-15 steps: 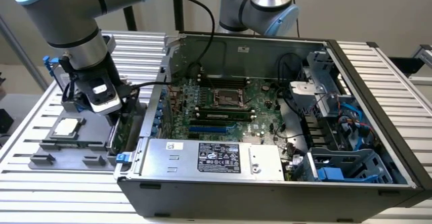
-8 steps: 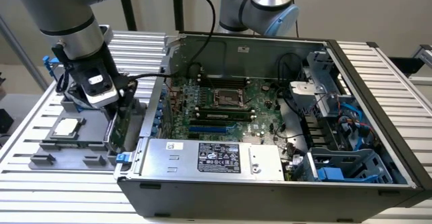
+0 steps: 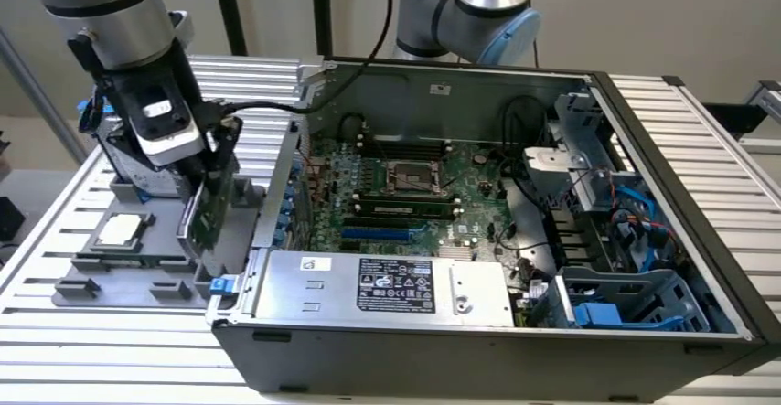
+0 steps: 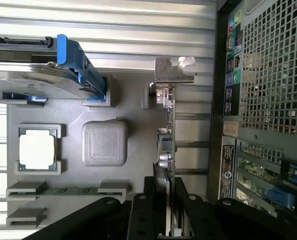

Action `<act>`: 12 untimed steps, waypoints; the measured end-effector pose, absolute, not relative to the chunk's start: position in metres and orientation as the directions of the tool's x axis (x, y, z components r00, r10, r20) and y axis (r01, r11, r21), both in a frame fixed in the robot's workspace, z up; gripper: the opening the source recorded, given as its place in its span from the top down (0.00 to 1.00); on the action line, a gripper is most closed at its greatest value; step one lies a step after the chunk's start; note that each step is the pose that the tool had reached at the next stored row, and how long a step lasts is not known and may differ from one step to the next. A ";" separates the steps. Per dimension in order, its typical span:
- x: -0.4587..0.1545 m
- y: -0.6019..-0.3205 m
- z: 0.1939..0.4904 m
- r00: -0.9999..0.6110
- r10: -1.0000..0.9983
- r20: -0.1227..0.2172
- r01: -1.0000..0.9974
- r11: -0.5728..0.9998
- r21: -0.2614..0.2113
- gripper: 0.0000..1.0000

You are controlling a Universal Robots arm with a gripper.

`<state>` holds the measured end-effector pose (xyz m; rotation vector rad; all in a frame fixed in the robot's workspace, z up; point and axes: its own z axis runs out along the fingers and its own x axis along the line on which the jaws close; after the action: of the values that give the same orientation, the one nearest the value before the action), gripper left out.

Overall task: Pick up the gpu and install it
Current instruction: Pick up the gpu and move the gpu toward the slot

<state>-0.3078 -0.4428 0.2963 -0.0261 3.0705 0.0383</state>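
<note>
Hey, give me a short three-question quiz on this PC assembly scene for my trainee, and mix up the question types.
1. True or false: the gpu is outside the computer case.
2. Fill in: the hard drive's frame is ___.
3. The pincer is nearest which? A CPU chip, B gpu, C hard drive.
Key: 1 true; 2 blue; 3 B.
</note>
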 end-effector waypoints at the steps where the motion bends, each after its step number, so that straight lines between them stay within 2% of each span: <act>1: -0.308 -0.443 0.301 -0.997 -0.016 -0.071 -0.018 1.000 0.024 1.00; 12: -0.300 -0.445 0.351 -0.997 -0.016 -0.071 -0.018 1.000 0.024 1.00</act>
<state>-0.3004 -0.4447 0.3509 -0.0262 3.0706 0.0383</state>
